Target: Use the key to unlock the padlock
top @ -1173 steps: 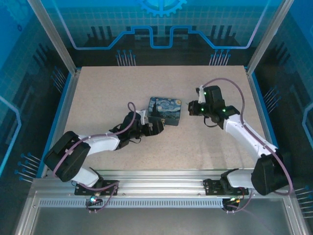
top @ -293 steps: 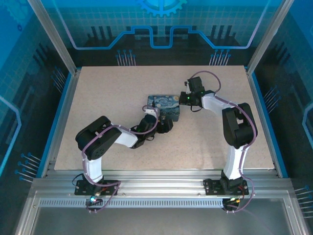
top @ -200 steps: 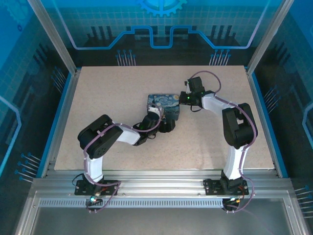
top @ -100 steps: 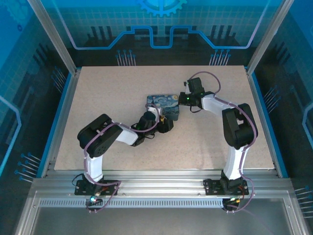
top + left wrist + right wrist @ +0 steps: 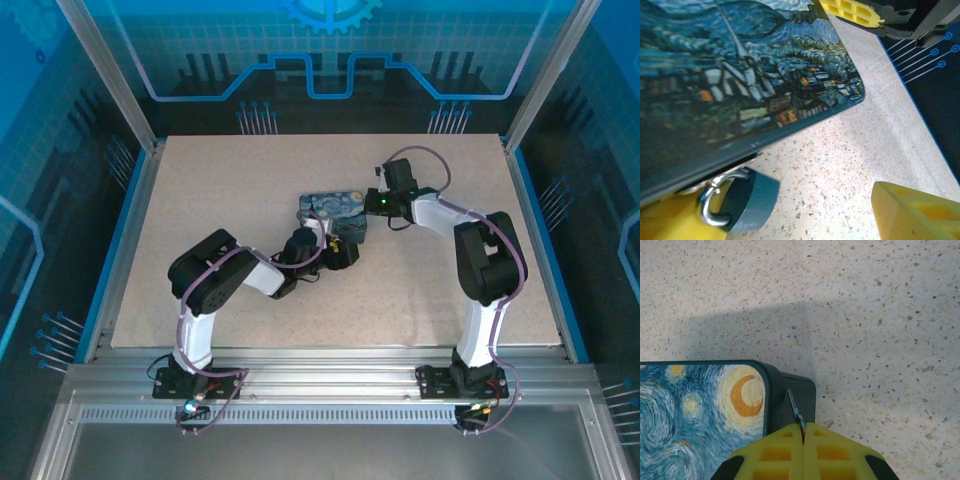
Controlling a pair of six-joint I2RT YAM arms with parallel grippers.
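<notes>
The padlock (image 5: pixel 742 204), a grey-blue body with a silver shackle, hangs from the latch at the near edge of a box with a Starry Night lid (image 5: pixel 740 65). It rests against the lower-left yellow finger (image 5: pixel 665 220) of my left gripper (image 5: pixel 790 220), which is open, with a wide gap to the other finger (image 5: pixel 915 212). From above, the left gripper (image 5: pixel 340 252) sits at the box's (image 5: pixel 335 208) near right corner. My right gripper (image 5: pixel 803 429) is shut on the key (image 5: pixel 795 410), whose thin blade points at the box's dark side wall (image 5: pixel 797 395). From above, the right gripper (image 5: pixel 372 203) is at the box's right side.
The speckled table (image 5: pixel 230 180) runs out to blue side rails and a glass back wall. In the left wrist view, the right gripper's yellow fingers (image 5: pixel 850 10) show beyond the box's far corner, and a dark blue patterned wall (image 5: pixel 935 85) stands to the right.
The left arm has shifted a little, its elbow swinging right and its gripper nudging along the box's near edge. Its jaws narrowed. The right arm has moved lower and closer to the box.
</notes>
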